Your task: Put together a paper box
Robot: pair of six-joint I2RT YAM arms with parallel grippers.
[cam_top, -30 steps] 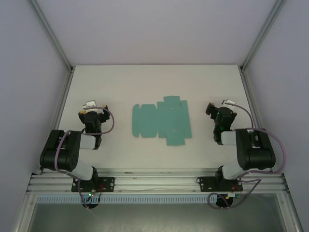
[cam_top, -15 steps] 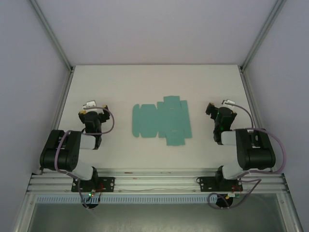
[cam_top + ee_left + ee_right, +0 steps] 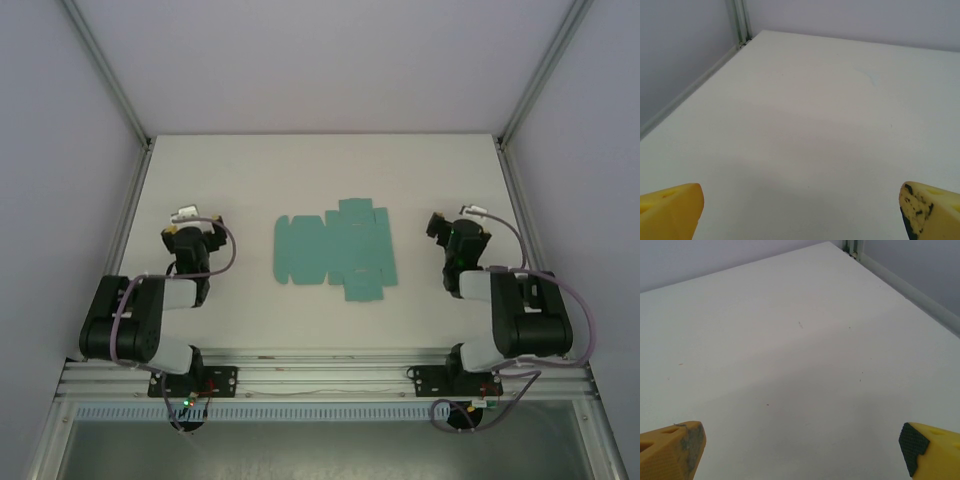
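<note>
Paper box (image 3: 333, 250): I see it lying flat and unfolded in the middle of the table (image 3: 250, 180).
Left gripper (image 3: 800, 212): wide open, holding nothing, well away from it.
Right gripper (image 3: 800, 452): wide open too, holding nothing.

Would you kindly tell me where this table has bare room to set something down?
The widest bare stretch is the far half of the table, between the paper box sheet and the back wall. Narrower strips lie either side of the sheet, bordered by the left arm and the right arm. The near edge is crowded by both arms.
</note>
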